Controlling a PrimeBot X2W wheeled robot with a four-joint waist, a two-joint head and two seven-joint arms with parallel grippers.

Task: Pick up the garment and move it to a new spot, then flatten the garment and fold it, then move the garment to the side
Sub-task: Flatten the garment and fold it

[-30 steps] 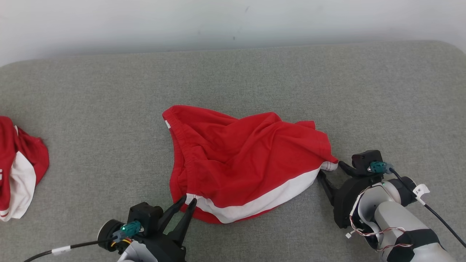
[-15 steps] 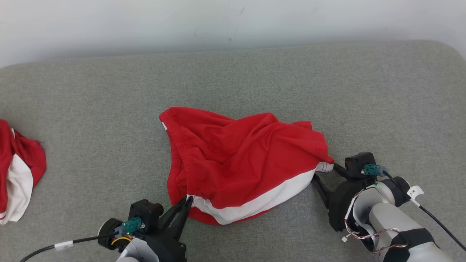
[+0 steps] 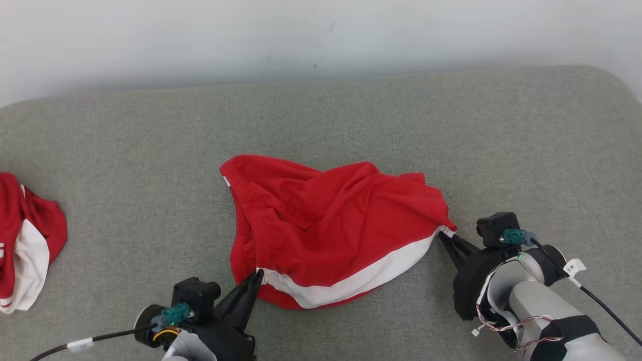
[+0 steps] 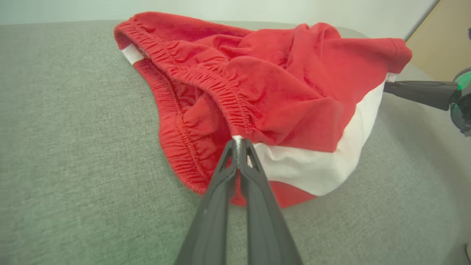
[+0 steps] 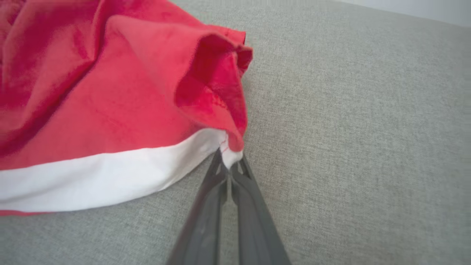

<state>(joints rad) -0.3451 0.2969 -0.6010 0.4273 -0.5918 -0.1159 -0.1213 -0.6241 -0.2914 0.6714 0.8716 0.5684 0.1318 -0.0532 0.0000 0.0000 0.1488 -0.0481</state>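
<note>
My left tool (image 3: 256,275) clamped on near-left corner of red garment (image 3: 326,220), at end of elastic waistband (image 4: 206,84) where white stripe (image 3: 361,276) starts. My right tool (image 3: 445,236) pinched tight on white stripe's right-hand corner. Garment lies crumpled mid grey fabric surface (image 3: 125,150), between both tools, white stripe along near edge. At far left edge, second red-and-white garment (image 3: 25,240) bunched, well apart.
</note>
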